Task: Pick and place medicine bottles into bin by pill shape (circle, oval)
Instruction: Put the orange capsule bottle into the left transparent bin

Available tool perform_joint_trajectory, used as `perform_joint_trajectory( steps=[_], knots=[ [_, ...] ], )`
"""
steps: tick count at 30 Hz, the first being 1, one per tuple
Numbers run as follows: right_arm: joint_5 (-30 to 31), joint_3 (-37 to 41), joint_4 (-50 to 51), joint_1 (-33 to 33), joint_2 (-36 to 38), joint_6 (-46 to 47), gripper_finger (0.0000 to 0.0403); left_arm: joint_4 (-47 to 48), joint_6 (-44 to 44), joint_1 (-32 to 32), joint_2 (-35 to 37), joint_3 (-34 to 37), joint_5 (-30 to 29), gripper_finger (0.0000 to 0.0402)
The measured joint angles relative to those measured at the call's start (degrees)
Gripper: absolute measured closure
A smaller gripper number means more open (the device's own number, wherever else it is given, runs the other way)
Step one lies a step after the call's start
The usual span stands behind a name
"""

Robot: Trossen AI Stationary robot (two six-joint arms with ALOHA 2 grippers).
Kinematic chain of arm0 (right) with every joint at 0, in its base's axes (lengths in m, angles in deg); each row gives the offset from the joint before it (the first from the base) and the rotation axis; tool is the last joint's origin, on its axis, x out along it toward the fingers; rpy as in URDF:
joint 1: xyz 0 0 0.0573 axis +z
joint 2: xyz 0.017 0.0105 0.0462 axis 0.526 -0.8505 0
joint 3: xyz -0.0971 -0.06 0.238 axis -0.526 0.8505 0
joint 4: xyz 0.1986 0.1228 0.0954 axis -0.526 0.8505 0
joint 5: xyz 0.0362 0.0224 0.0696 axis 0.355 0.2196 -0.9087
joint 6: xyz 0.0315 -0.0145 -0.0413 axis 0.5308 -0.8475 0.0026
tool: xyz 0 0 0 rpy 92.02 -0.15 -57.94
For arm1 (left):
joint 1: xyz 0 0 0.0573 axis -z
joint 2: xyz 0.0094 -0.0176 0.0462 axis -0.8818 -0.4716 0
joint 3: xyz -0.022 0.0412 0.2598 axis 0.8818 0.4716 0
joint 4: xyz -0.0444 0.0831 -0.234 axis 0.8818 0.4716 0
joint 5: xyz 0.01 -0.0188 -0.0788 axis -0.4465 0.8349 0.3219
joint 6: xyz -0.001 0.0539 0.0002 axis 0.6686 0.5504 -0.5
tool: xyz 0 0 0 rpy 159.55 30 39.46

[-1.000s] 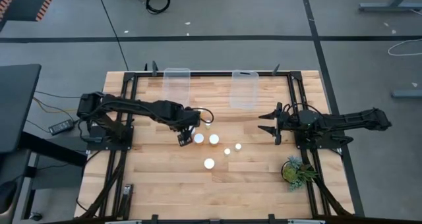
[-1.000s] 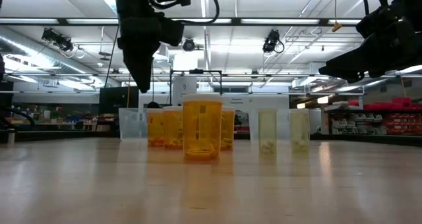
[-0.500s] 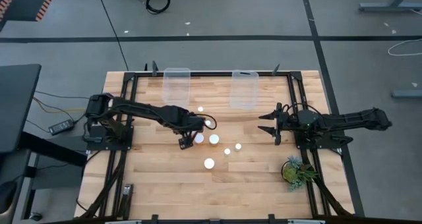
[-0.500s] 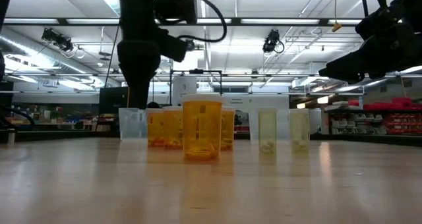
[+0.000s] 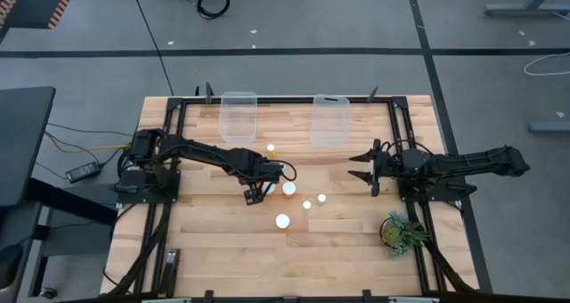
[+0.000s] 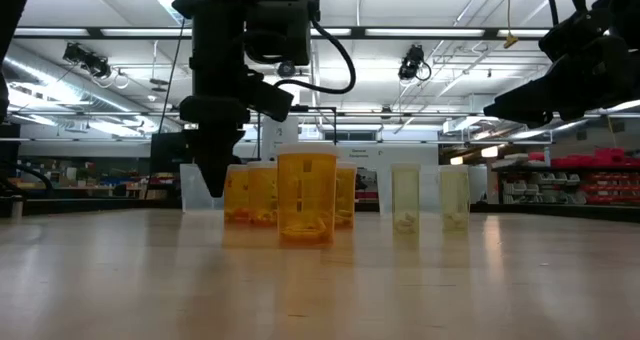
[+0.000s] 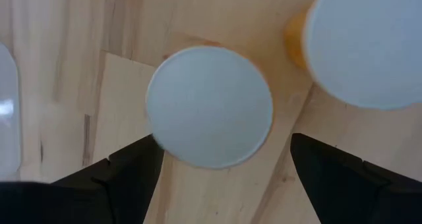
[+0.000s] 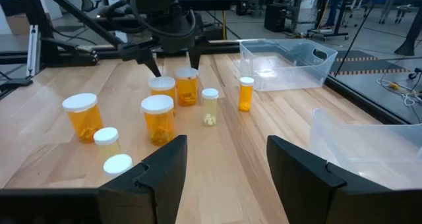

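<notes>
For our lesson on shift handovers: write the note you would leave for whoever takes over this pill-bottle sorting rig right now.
Left end effector: open, straddling the round white cap of an orange translucent plastic medicine bottle, not yet gripping it.
Right end effector: open, empty, waiting above the table's right side.
Things: the other seven bottles stand mid-table. Two clear plastic bins sit at the far edge, with no bottle seen in either.
Done: nothing sorted yet.
Left: all eight bottles, starting with the one between the left fingers.
</notes>
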Motion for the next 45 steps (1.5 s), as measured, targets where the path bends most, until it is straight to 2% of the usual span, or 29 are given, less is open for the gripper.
perform_joint_trajectory(
  steps=[8, 14, 28, 45],
  knots=[
    [0.0, 0.0, 0.0, 0.0, 0.0, 0.0, 0.0187, -3.0, 0.9, -1.0, -1.1, 0.0, -0.2, 0.0063],
    [0.0, 0.0, 0.1, 0.0, 0.0, 0.0, 0.0187, -3.6, 2.9, -1.6, -1.1, 0.0, -3.4, 0.0063],
    [0.0, 0.0, 0.0, 0.0, 0.0, 0.0, 0.0187, -5.9, 3.9, -1.6, -1.0, 0.0, -3.4, 0.0065],
    [0.0, 0.0, 0.0, 0.0, 0.0, 0.0, 0.0187, -5.8, 7.8, -1.6, -1.0, 0.0, -3.4, 0.0136]
  ],
)
